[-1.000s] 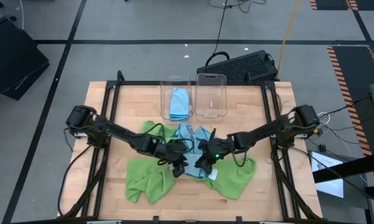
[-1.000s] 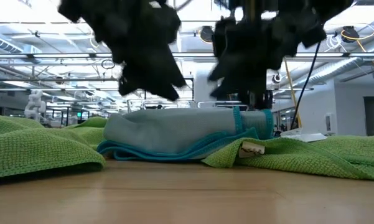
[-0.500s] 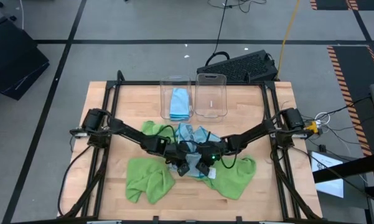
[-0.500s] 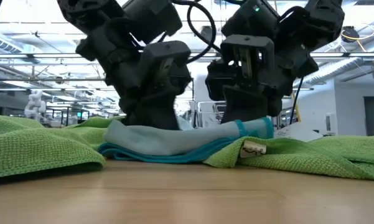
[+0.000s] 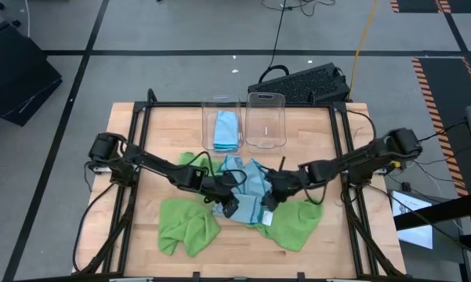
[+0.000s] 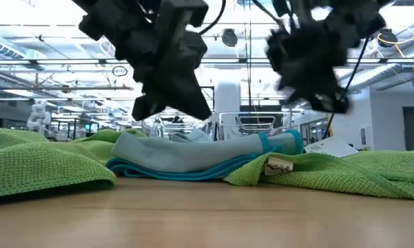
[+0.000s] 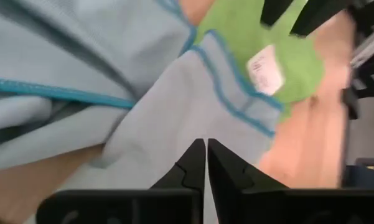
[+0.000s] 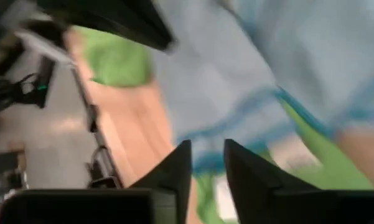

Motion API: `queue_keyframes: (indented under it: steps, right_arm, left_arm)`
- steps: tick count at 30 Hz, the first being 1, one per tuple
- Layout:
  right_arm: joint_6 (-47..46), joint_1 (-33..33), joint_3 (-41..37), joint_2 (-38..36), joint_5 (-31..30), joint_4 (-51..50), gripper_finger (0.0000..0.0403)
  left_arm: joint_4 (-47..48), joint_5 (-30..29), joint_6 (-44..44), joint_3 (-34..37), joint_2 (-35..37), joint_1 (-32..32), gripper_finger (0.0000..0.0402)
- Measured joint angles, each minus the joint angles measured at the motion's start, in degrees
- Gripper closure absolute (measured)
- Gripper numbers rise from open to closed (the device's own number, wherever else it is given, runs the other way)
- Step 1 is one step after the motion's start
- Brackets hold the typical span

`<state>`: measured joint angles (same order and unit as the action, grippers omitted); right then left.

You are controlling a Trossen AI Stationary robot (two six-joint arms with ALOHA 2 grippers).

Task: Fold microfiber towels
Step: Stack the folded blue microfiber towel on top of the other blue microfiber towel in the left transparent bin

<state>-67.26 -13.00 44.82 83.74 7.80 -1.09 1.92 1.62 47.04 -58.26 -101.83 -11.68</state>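
A light blue towel [image 5: 247,186] lies folded and rumpled at the table's middle, its near edge on the wood [image 6: 193,162] and its right part on a lime green towel [image 5: 298,223]. Another green towel [image 5: 184,225] lies bunched at the near left, and a third [image 5: 192,162] lies behind it. My left gripper [image 5: 229,205] is shut and empty just above the blue towel's near left part; it also shows in the left wrist view [image 7: 205,148]. My right gripper [image 5: 268,200] hovers over the towel's near right part, its fingers a little apart [image 8: 205,155] and empty.
Two clear bins stand at the far middle: the left one [image 5: 222,106] holds a folded blue towel [image 5: 227,129], and the right one [image 5: 266,117] shows nothing inside. A dark case with a handle lies beyond the far edge. Black frame rails [image 5: 133,157] run along both sides.
Both grippers went down onto the blue towel half a second ago and have since risen clear of it. My right gripper has also drawn back a little toward the table's right edge. The towel lies flatter than a second ago.
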Motion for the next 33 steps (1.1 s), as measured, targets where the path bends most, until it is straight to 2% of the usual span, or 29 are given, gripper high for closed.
queue_keyframes:
  steps: [4, 8, 13, 17, 20, 28, 33]
  right_arm:
    - [-9.93, -2.44, -6.13, -0.02, -0.82, 6.75, 0.0244]
    - [-20.19, -4.99, -11.3, 0.0, -5.95, 15.27, 0.0192]
    - [-26.34, -7.2, -12.13, 0.89, -10.38, 19.01, 0.0151]
    - [-32.72, -7.76, -12.05, 4.44, -10.76, 25.92, 0.0145]
    - [-34.92, -7.88, -10.59, 7.57, -10.5, 27.07, 0.0147]
    - [-34.26, -7.66, -4.03, 14.56, -5.82, 25.98, 0.016]
    - [-34.01, -7.2, -2.67, 14.57, -4.8, 26.07, 0.016]
  left_arm:
    - [0.08, 0.45, -0.47, 0.05, -2.17, 0.22, 0.0392]
    - [2.04, 4.18, -1.67, 0.04, -4.94, 0.46, 0.0398]
    - [4.88, 4.45, -0.01, -0.18, -6.94, 0.42, 0.0384]
    - [2.56, 4.45, -2.17, -0.22, -7.84, 0.42, 0.0388]
    - [2.2, 3.7, -4.64, -0.17, -7.88, 0.54, 0.0398]
    - [2.05, 3.62, -5.92, -0.13, -7.95, 1.26, 0.038]
    - [2.04, 3.04, -6.21, -0.11, -7.99, 1.44, 0.0396]
